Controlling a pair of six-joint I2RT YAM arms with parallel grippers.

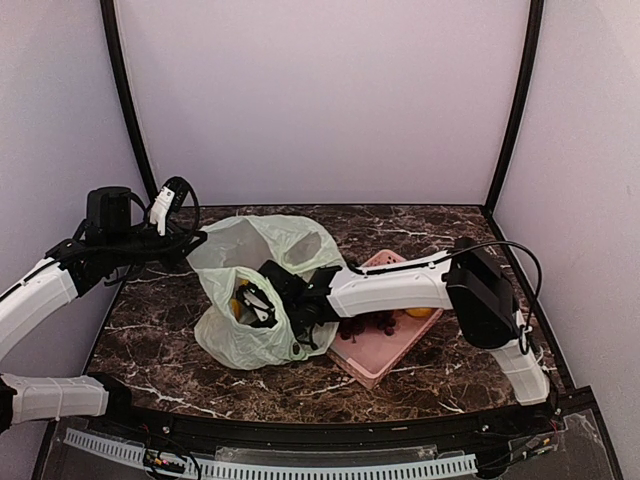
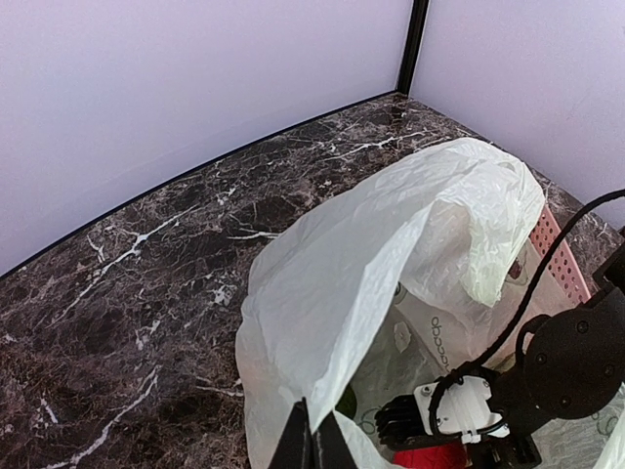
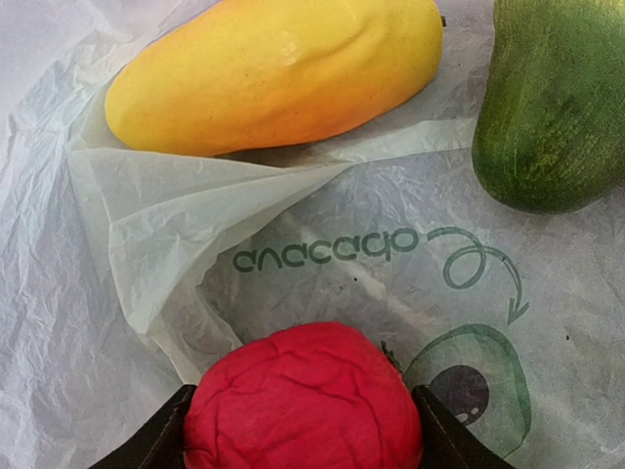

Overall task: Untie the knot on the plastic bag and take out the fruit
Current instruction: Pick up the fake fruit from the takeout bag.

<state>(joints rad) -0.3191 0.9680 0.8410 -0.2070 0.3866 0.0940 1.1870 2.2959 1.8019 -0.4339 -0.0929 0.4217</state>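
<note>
- Fruit first: we see a red fruit (image 3: pixel 303 401) lying inside the plastic bag (image 1: pixel 290 240), with a yellow mango (image 3: pixel 278 73) and a green fruit (image 3: pixel 557 107) on the bag's film beyond it.
- Into the bag's open mouth reaches the right end effector (image 3: pixel 303 435), its fingers pressed on either side of the red fruit, gripping it.
- At the bag's left side the left end effector (image 2: pixel 314 440) is closed, pinching the bag's rim and holding it up.
- We find the bag mid-tabletop, just beside a pink basket (image 1: pixel 385 360) on its right, where we make out dark grapes (image 1: pixel 375 322) and a yellow piece (image 1: pixel 420 312).
- Under it all, the tabletop (image 1: pixel 160 340) is dark brown marble with white veins.
- Pale lilac walls (image 1: pixel 320 100) close three sides, with black posts (image 1: pixel 125 90) at the back corners.
</note>
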